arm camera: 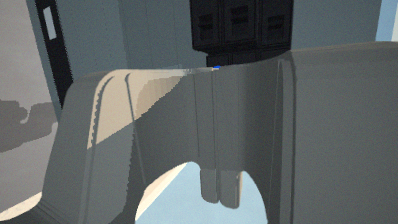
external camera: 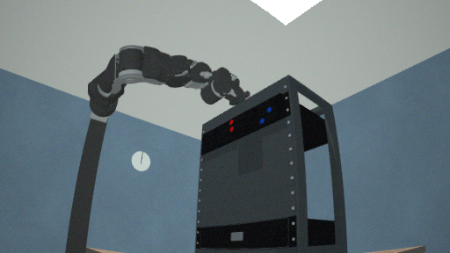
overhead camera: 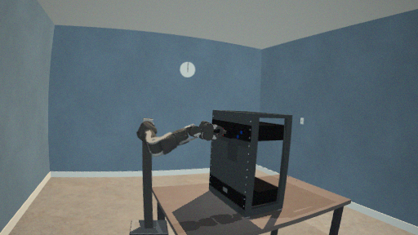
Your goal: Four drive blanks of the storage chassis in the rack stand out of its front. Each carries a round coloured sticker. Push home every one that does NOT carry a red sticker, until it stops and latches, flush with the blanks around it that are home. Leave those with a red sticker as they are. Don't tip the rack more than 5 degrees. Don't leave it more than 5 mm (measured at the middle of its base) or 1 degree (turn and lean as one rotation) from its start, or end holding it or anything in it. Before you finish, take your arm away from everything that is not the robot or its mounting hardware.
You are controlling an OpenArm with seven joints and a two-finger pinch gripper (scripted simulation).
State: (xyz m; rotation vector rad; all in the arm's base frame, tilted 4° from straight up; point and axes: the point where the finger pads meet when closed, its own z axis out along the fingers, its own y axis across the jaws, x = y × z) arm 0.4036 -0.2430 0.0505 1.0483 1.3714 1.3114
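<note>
Stickers: two blue (external camera: 265,115), two red (external camera: 231,125).

Hard, directional light from overhead; the rack (overhead camera: 287,135) throws a shadow toward 7 o'clock on the table (overhead camera: 326,200). Pictures coarse, edges bowed.

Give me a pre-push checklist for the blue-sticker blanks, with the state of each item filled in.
1. End effector shut, nothing held: ok.
2. Targets identified: two blue stickers to push; two red stickers to leave: ok.
3. End effector lined up on a blue blank: cannot tell; a speck of blue shows just past the fingers in the wrist view.
4. Contact with the chassis already made: cannot tell.
5. Rack upright on the table: ok.
6. Blue blanks home: cannot tell.
</note>
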